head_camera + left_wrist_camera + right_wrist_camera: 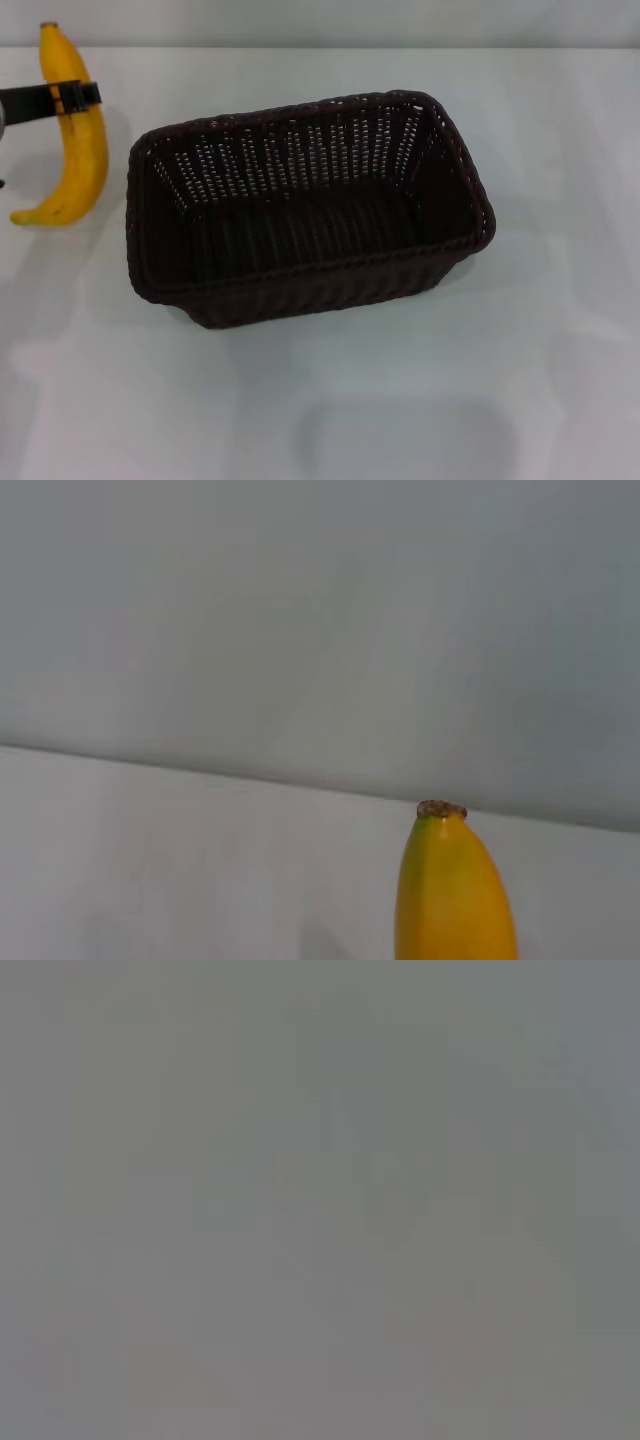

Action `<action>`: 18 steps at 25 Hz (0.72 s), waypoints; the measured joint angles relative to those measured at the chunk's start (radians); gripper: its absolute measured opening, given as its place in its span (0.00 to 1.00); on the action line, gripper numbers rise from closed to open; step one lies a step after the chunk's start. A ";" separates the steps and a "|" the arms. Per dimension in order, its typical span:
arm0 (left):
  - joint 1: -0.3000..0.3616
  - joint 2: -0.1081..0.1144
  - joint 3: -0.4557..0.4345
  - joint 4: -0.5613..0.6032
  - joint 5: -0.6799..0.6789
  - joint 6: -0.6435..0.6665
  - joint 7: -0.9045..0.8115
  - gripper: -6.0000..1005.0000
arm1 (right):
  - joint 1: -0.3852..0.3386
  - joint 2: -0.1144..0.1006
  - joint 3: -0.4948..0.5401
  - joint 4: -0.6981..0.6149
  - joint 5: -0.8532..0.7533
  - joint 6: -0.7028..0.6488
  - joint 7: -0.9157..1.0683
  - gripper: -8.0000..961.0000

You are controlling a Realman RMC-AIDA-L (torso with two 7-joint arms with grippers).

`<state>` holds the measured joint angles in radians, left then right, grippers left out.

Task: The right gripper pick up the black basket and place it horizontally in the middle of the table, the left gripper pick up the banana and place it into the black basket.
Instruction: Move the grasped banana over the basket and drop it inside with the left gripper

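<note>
Left gripper [62,97] clamped across banana [75,150] near its upper end, beside basket [300,210]. Banana's soft, bruises easily; light mid-body grip looks safer.

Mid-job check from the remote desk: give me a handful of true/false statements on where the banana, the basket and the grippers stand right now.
1. The black basket sits upright on the table, opening up. True.
2. The banana already lies inside the basket. False: it is outside, off the basket's left end.
3. The left gripper is closed across the banana. True: its black finger crosses the fruit near the upper end.
4. The right gripper is gripping the basket rim. False: it is not in the head view, and nothing touches the basket.
5. The basket holds other fruit. False: it is empty.
</note>
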<state>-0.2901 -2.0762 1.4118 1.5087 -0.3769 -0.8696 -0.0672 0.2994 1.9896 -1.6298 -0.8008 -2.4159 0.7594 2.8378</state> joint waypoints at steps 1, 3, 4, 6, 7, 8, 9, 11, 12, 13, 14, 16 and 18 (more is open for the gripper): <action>0.000 0.000 0.000 0.009 0.001 -0.007 0.000 0.47 | -0.001 0.000 0.001 0.000 0.000 0.000 0.000 0.87; 0.000 0.000 0.000 0.014 0.001 -0.018 -0.001 0.47 | -0.001 0.000 0.001 0.001 0.001 0.000 0.000 0.87; 0.000 0.000 -0.001 0.014 0.001 -0.022 -0.001 0.47 | -0.001 0.000 0.001 0.002 0.001 0.000 0.000 0.87; -0.001 0.000 -0.002 0.014 0.002 -0.024 -0.001 0.47 | -0.001 0.000 0.001 0.002 0.001 0.001 0.000 0.87; -0.001 0.000 -0.001 0.014 0.002 -0.026 -0.002 0.47 | -0.001 0.000 0.001 0.002 0.001 0.001 0.000 0.87; 0.000 0.000 -0.001 0.018 0.002 -0.033 -0.002 0.48 | -0.001 0.000 0.001 0.002 0.001 0.001 0.000 0.87; 0.000 0.000 0.000 0.023 0.000 -0.037 -0.002 0.48 | -0.001 0.000 0.001 0.002 0.000 0.002 0.001 0.87; 0.000 0.000 0.004 0.057 -0.004 -0.061 -0.001 0.48 | -0.001 0.000 0.001 0.002 0.000 0.002 0.001 0.87; 0.000 0.000 0.005 0.070 -0.005 -0.068 -0.001 0.48 | 0.000 0.000 0.001 0.002 0.000 0.002 0.001 0.87; -0.001 0.000 0.007 0.095 -0.005 -0.084 0.000 0.48 | 0.000 0.000 0.001 0.002 0.000 0.002 0.001 0.87; -0.001 -0.001 0.008 0.114 -0.005 -0.096 0.000 0.48 | 0.001 0.000 0.001 0.002 0.000 0.002 0.001 0.87; -0.007 -0.001 0.010 0.152 -0.006 -0.127 0.000 0.48 | 0.001 0.000 0.001 0.002 0.000 0.002 0.001 0.87; -0.018 -0.001 0.013 0.185 -0.006 -0.161 -0.001 0.48 | 0.001 0.000 0.001 0.002 0.000 0.003 0.001 0.87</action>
<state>-0.3081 -2.0770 1.4244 1.6937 -0.3829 -1.0307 -0.0685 0.3009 1.9894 -1.6291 -0.7990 -2.4161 0.7622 2.8392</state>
